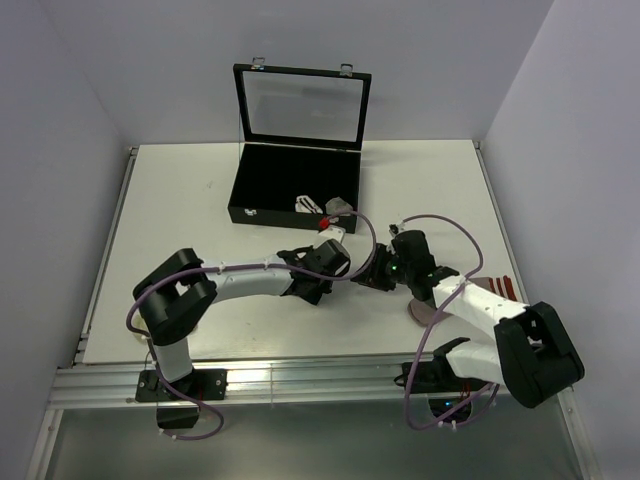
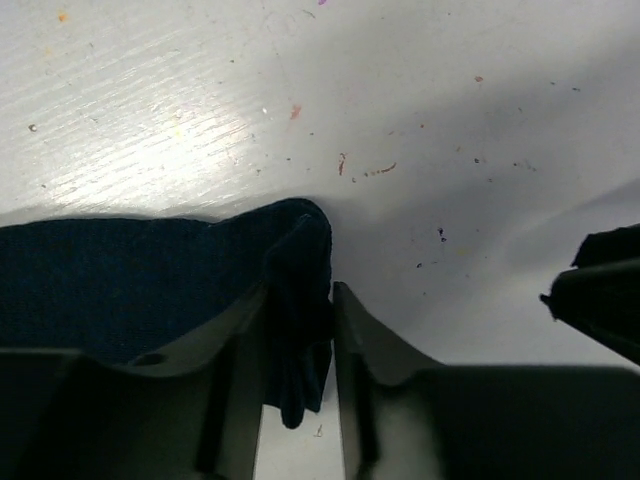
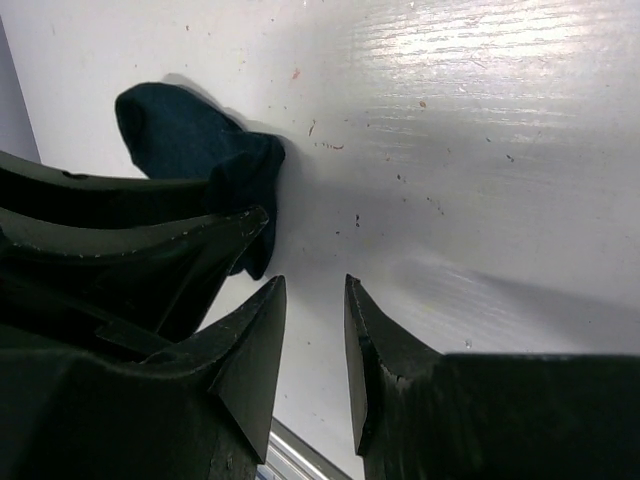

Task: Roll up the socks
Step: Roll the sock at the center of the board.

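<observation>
Item: navy sock, laid on the white bench, about mid-width and nearer the near edge than the far one. Held by: left end effector, its jaws drawn close on a raised fold at the sock's rounded end, the gap between them filled with cloth. Long axis: set sideways from the pinched end, the body spread toward the left of the left wrist view; any roll is judged to have to run along that line. Right end effector: narrowly parted, nothing held, bare bench seen between the jaws; placed just beside the left one, the sock lying off to its left and untouched by it. Nearer arm: the left. Also listed: black case, lid raised, by the far edge, further socks inside; striped sock near the right edge.
</observation>
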You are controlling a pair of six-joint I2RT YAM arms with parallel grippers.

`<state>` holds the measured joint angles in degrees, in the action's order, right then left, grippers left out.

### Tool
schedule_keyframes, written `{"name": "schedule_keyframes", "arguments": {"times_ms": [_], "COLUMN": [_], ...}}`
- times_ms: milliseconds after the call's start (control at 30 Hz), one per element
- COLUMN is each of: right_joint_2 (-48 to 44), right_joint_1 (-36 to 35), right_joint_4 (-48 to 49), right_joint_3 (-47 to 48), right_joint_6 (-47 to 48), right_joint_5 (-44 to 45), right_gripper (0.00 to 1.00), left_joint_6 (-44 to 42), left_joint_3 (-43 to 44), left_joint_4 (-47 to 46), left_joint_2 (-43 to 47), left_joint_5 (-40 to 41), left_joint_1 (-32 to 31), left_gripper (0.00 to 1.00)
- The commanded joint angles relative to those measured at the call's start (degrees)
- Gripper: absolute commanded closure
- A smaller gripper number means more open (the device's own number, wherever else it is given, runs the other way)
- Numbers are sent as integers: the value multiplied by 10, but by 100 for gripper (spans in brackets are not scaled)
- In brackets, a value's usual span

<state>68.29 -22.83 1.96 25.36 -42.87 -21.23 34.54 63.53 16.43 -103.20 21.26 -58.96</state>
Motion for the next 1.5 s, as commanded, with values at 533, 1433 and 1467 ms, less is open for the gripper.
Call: {"name": "schedule_keyframes", "arguments": {"times_ms": [533, 1433, 1467], "right_joint_2": [39, 286, 299], "right_joint_1": [2, -101, -102], "right_joint_4": [134, 401, 401], "right_joint_3": [-15, 30, 33], "right_joint_6": [-16, -49, -52], "right_joint_5": [-68, -86, -86], "right_gripper": [63, 45, 45], "left_joint_6": [63, 213, 217], "left_joint_3": [-88, -231, -233], "left_joint_4": [-137, -363, -366], "left_joint_2": [77, 76, 74], "left_joint_5": [-221, -436, -438], "left_joint_1": [99, 242, 242], "left_gripper": [98, 92, 92]}}
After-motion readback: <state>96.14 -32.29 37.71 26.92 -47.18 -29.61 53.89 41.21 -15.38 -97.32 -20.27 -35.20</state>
